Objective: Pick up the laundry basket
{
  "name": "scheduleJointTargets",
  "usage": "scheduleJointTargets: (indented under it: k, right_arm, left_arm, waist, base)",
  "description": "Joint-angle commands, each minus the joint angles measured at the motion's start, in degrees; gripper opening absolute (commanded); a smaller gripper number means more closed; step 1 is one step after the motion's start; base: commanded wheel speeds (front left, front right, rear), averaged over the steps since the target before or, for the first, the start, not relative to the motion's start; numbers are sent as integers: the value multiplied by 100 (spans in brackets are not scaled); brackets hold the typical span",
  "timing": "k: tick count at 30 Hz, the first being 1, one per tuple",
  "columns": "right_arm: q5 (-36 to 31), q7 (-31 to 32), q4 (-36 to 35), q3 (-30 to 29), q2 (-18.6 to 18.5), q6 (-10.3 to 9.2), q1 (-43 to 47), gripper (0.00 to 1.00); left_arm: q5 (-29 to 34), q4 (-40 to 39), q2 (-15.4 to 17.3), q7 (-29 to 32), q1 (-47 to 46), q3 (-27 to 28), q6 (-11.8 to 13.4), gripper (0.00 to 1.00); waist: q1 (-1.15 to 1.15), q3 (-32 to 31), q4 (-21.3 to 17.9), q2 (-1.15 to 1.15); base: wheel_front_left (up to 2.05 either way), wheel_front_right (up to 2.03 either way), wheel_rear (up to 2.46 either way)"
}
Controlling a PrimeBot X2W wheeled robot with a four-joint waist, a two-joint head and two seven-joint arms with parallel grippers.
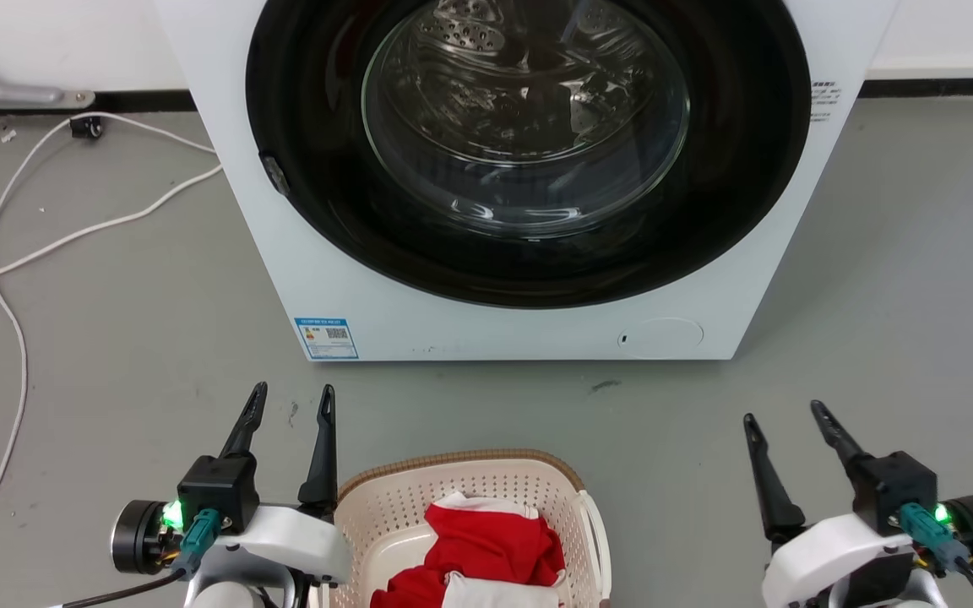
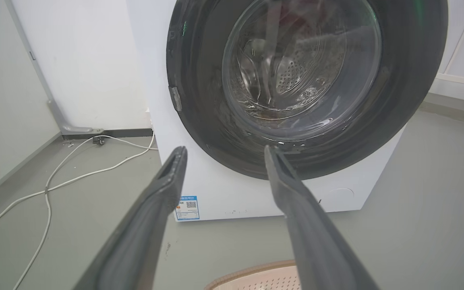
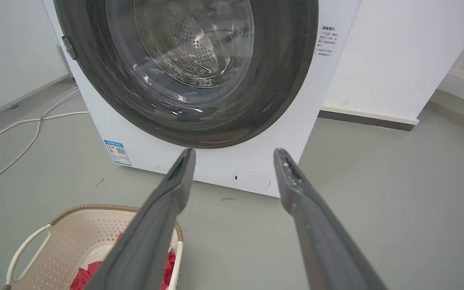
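Grey floor (image 1: 115, 338); left pincer (image 1: 294, 388), right pincer (image 1: 782, 410) spread, empty; right wrist view: laundry basket (image 3: 71, 241) handle (image 3: 21, 253).

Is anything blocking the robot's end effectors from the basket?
No, nothing visible. The open left end effector hangs right beside the laundry basket's left rim, and only floor lies between the basket and the open right end effector.
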Motion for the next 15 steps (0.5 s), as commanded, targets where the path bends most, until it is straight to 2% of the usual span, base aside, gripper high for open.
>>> scheduleJointTargets:
  k: [1, 15]
  right_arm:
    - [33, 8, 70, 60, 22, -2, -82, 100]
    - [277, -63, 1308, 817, 17, -2, -720, 100]
  left_arm:
    - [14, 55, -5, -42, -40, 25, 30, 100]
    - [-177, 1100, 6, -29, -254, 307, 29, 100]
  waist:
    - [0, 80, 18, 0]
    - [0, 873, 116, 0]
  base:
    - [0, 0, 0]
    - [0, 0, 0]
